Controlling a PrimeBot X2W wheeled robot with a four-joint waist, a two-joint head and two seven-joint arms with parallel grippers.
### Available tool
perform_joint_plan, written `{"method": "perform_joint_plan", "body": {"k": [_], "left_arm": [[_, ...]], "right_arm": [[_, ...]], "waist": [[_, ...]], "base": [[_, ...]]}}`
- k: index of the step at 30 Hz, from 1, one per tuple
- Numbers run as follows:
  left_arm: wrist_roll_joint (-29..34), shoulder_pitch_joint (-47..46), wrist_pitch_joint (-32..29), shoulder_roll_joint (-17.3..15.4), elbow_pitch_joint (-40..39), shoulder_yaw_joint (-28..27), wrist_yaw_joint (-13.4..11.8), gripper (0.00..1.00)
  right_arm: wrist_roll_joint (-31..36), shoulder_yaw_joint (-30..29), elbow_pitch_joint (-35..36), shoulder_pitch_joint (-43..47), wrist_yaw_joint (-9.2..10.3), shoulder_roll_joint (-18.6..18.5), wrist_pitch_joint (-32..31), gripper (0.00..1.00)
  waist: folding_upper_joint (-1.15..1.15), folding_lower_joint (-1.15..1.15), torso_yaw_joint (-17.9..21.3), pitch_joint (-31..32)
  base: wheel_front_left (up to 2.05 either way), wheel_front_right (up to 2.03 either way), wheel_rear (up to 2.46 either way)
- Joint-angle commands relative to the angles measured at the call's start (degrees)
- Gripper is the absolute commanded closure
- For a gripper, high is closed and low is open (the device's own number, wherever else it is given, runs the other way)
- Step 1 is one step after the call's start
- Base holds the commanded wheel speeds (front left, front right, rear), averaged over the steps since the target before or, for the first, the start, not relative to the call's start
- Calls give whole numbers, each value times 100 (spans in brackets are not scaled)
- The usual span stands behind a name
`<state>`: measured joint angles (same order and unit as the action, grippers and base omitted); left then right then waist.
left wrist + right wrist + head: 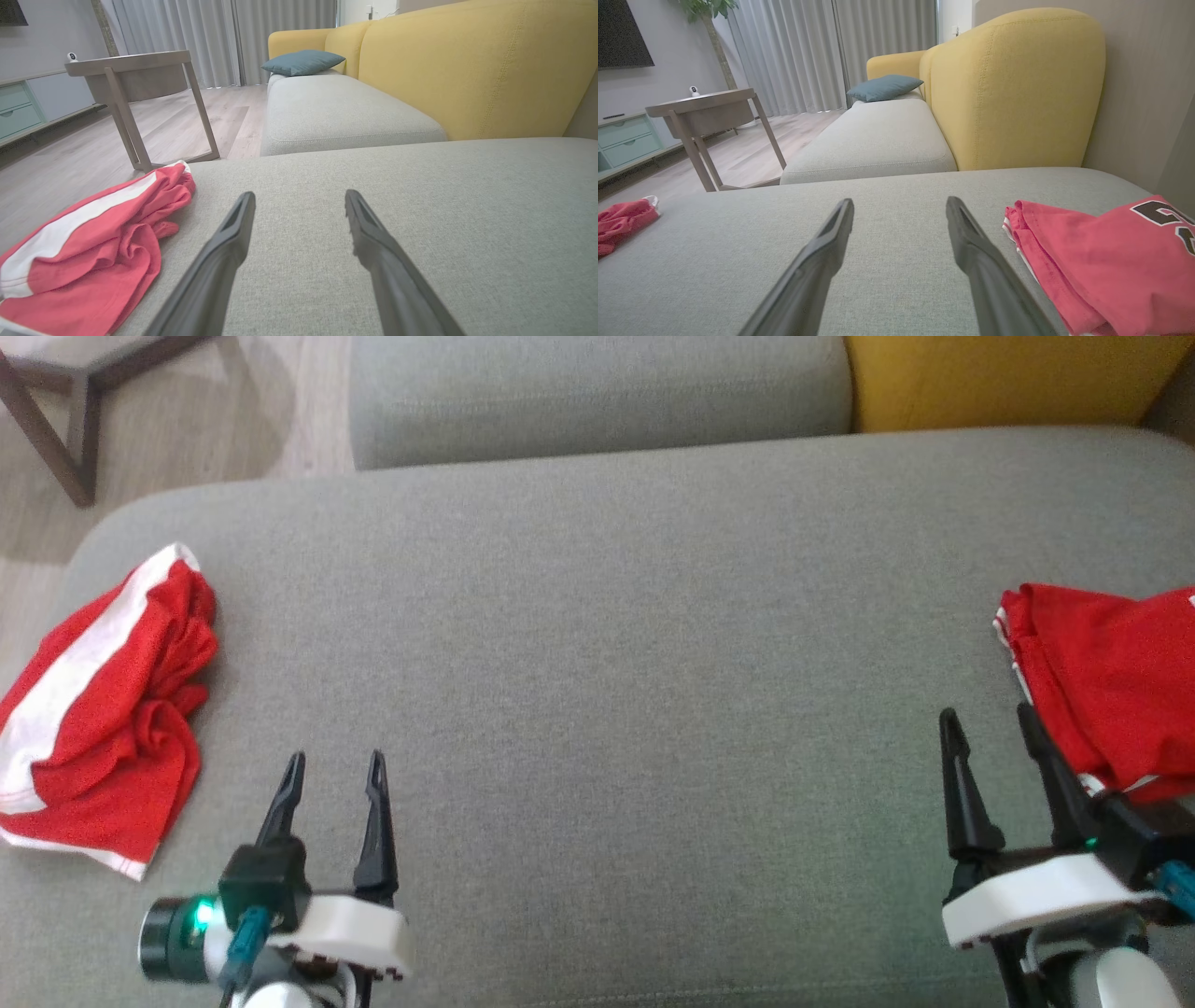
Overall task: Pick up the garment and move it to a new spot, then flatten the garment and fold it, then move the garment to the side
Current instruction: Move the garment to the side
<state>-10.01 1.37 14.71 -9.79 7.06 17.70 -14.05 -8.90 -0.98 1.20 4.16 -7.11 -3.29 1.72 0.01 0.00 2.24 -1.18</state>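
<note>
**Head view with 2 wrist views: both arms poised over the seat.** The left gripper [336, 761] is hovering low over the broad grey woven-fabric sofa cushion [607, 644], its 2 dark fingers standing apart and gripping nothing. The right gripper [987, 717] is likewise hovering with its fingers spread and empty.

The crumpled red mesh garment with a white side stripe [103, 709] is lying bunched at the cushion's left edge. It is just beside the left gripper, on its left, and is not touching it. A 2nd item, a red cloth garment with black lettering [1111, 681], is lying at the cushion's right edge in neat stacked layers. It is close by the right gripper's outer finger; whether the 2 are touching cannot be told.

Judged from this layout, the lettered garment is looking already folded and set aside, while the striped one is waiting untouched. For the striped one, the pick-up, the move to the open middle of the cushion, the flattening, the folding and the final shift aside are all remaining. The bare middle is offering room for that work.
</note>
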Motion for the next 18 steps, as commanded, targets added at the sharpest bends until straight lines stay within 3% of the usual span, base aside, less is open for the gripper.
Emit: {"method": "perform_joint_plan", "body": {"k": [1, 18], "left_arm": [[-42, -141, 29, -110, -162, -212, 9, 0], [-90, -35, -54, -202, -206, -156, -30, 0]], "right_arm": [[53, 125, 240, -97, -37, -5, -18, 0], [37, 142, 399, 34, -37, 35, -91, 0]], "waist": [[-1, 0, 14, 82], [-1, 0, 0, 174]], "base": [[0, 0, 0], [0, 0, 0]]}}
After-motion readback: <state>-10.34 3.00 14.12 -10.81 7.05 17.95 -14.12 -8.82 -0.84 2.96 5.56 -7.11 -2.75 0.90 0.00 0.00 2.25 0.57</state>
